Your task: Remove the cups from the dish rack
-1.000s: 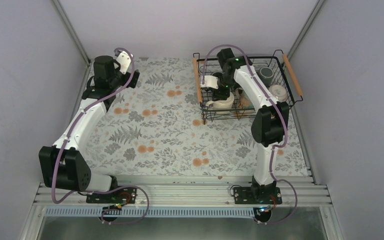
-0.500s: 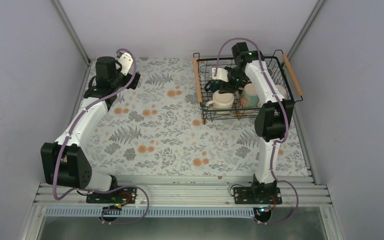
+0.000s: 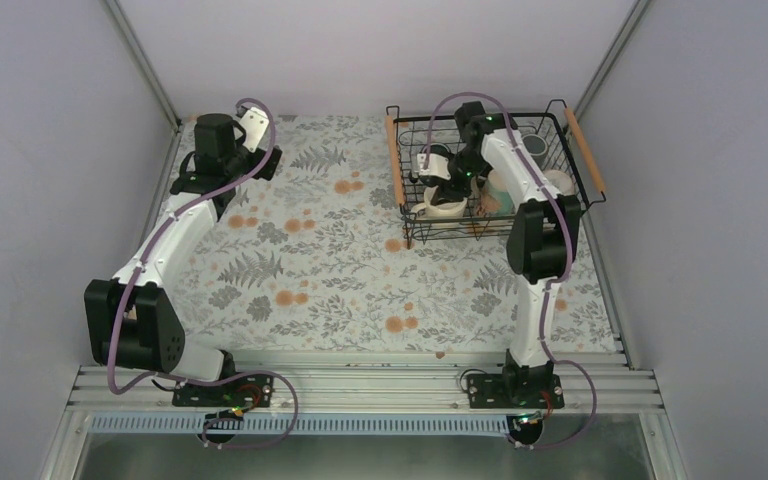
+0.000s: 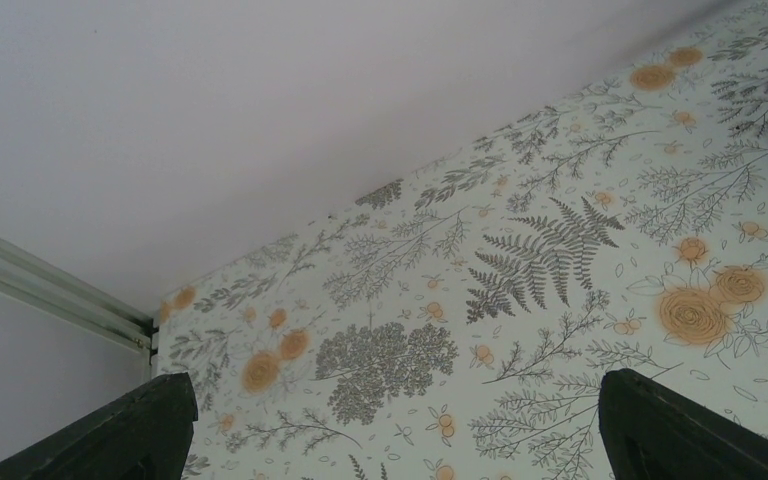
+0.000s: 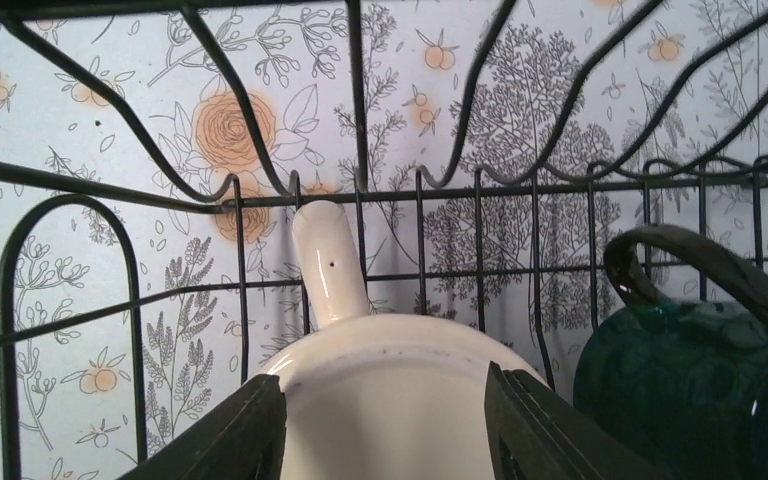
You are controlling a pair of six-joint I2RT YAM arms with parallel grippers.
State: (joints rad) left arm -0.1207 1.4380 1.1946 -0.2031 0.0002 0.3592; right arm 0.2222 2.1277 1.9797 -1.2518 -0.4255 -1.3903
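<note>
From above, one rectangular black wire dish rack (image 3: 460,238) with two light wooden bar handles (image 3: 585,150) stands at the far right corner of the floral-printed worktop (image 3: 340,270). The right gripper (image 3: 446,188) reaches down into the rack's left part, over a glossy cream mug (image 3: 444,209). Five cups can be counted here: the cream one, a dark green mug, a pale mint mug (image 3: 501,186), a grey-looking cup (image 3: 535,147) by the far wall and a white cup (image 3: 560,182) at the right side. The arm hides the rest. The left gripper (image 3: 268,160) hangs near the worktop's far left corner, well apart from the rack.

The left wrist view shows the left gripper (image 4: 395,400) spread wide, its two dark fingers (image 4: 150,425) at the frame's bottom corners with only worktop between them.

In the right wrist view, the right gripper's (image 5: 385,430) two fingers (image 5: 230,440) stand half apart on either side of the cream mug (image 5: 390,400), its handle pointing at the rack's wire wall (image 5: 360,190). I cannot tell whether they press on it. One dark green mug (image 5: 680,380) sits just beside it on the right.
</note>
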